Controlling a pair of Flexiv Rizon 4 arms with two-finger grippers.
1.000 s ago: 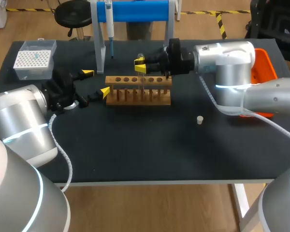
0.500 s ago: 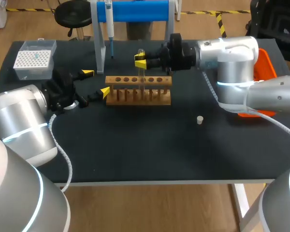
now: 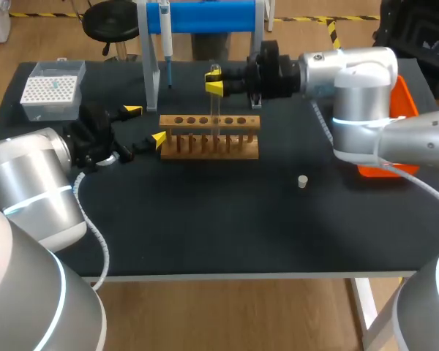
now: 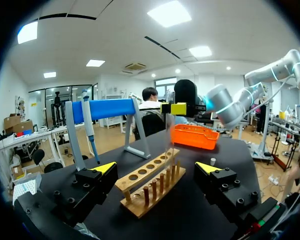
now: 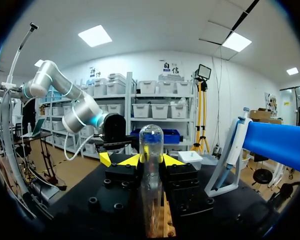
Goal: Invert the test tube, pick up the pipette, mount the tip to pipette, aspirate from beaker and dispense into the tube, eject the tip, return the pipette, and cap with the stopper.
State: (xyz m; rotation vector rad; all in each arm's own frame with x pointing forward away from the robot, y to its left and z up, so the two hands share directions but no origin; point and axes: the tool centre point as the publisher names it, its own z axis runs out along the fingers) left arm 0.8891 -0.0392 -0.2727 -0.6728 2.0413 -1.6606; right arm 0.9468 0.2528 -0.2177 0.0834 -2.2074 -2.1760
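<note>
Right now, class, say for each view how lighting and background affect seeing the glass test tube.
Head view: the test tube faint against the dark table, marked mostly by the yellow tips of the right gripper. Left wrist view: barely traceable above the rack. Right wrist view: plain, its rounded end standing out against the bright room.

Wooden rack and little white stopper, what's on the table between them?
Nothing. In the head view, only bare black table lies between the wooden rack and the stopper.
</note>
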